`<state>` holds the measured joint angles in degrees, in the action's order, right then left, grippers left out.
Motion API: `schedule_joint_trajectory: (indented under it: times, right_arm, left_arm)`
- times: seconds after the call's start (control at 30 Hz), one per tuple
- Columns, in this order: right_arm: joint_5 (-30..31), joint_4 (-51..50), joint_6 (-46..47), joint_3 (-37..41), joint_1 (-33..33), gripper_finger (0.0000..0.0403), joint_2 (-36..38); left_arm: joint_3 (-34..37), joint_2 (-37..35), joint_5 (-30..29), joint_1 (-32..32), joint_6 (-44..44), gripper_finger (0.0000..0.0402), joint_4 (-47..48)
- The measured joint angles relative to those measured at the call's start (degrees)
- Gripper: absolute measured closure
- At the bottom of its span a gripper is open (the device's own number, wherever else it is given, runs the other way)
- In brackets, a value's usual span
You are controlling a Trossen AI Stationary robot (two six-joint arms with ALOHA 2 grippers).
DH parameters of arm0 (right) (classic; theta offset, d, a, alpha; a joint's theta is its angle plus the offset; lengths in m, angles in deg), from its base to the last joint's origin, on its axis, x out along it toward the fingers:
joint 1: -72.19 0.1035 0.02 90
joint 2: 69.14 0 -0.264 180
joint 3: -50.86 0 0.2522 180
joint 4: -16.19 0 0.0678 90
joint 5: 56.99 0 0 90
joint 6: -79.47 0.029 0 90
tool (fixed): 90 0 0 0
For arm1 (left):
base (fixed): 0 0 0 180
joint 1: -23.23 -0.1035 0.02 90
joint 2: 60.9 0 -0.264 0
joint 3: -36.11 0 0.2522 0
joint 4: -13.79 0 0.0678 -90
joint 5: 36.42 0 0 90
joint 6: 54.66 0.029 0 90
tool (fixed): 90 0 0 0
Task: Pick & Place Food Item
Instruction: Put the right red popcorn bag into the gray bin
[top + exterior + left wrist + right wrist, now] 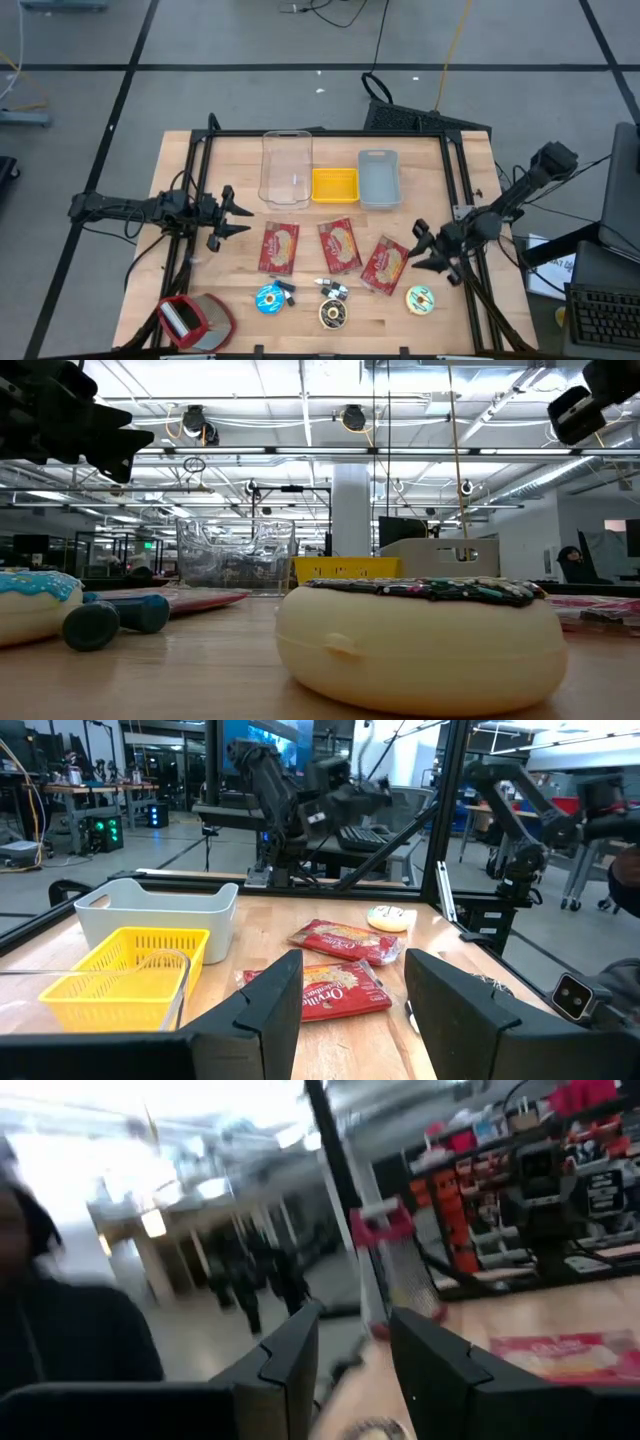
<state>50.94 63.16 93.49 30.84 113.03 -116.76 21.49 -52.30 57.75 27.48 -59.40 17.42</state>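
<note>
From above: three containers in a row at the table's far side, a clear bin [286,168], yellow basket [334,185] and grey bin [378,178], all bare inside. Three red snack packets [339,246] lie in front of them, three donuts [334,313] nearer, and a red-framed mesh container [194,319] at the corner. Left gripper [240,212] hangs apart and empty at the left edge; right gripper [417,246] is spread just beside the rightmost packet.

Low down: a sprinkled donut [420,645] fills the foreground.

Left wrist: fingers [268,1010] parted, packets beyond.

Right wrist: fingers [290,1355] apart, nothing between.
</note>
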Motion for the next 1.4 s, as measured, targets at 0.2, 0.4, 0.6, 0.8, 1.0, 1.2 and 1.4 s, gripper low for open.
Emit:
schedule_joint_trajectory:
  times: [0.2,0.4,0.6,0.8,1.0,1.2,1.4]
  right_arm:
    - [2.1,-8.4,-0.8,-4.7,0.4,0.0287,-11.7]
    - [18.3,-16.2,8.8,-9.6,-0.9,0.0274,-21.1]
    - [16.2,-19.9,5.1,-18.8,-1.6,0.0196,-27.7]
    - [5.8,-36.6,0.4,-30.0,-1.6,0.0121,-31.3]
    - [10.5,-70.6,10.9,-39.1,-3.0,0.0121,-29.7]
    - [5.4,-95.1,33.8,-40.0,-5.6,0.0146,-27.6]
    - [-0.2,-104.8,48.3,-37.9,-7.9,0.0161,-27.6]
  left_arm:
    - [0.0,0.0,0.0,0.0,0.0,0.0222,0.0]
    - [0.0,0.0,0.0,0.0,0.0,0.0222,0.0]
    - [0.0,0.0,0.0,0.0,0.0,0.0222,-0.2]
    - [0.0,0.0,0.0,0.0,0.0,0.0222,-0.3]
    - [0.0,0.0,0.0,0.0,0.0,0.0222,-0.4]
    - [0.0,0.0,0.0,0.0,0.0,0.0222,-0.5]
    - [0.0,0.0,0.0,0.0,0.0,0.0222,-0.5]
